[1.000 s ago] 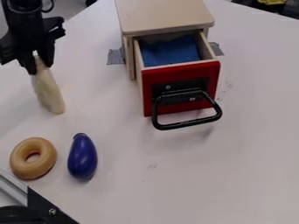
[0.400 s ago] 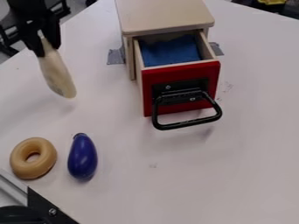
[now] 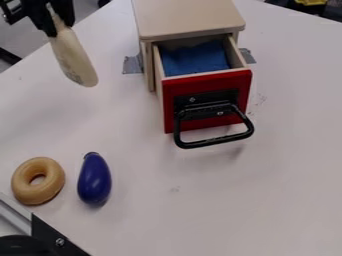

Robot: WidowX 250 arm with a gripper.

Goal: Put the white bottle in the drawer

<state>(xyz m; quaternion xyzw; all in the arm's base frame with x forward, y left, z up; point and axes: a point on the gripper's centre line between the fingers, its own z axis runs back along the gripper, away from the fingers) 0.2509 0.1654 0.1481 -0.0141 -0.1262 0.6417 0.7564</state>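
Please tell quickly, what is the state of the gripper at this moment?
Gripper: closed on the narrow top end of the white bottle, which hangs at a tilt, its wide end down.

White bottle (image 3: 77,61): off-white, slightly creamy; long, smooth body, slim neck (image 3: 57,21) at top, widening to a rounded base, faint grey marking low down. Held up by the neck at upper left of view, aslant, base toward lower right. Well apart from the drawer (image 3: 159,67). Drawer: pulled out, upright, top open. Pale wooden sides, flat red front (image 3: 243,100) angled toward the camera. Black mounting plate (image 3: 206,98) on the front; black loop handle (image 3: 214,142) juts out below it. Blue lining (image 3: 197,57) inside, edge uneven at the back.
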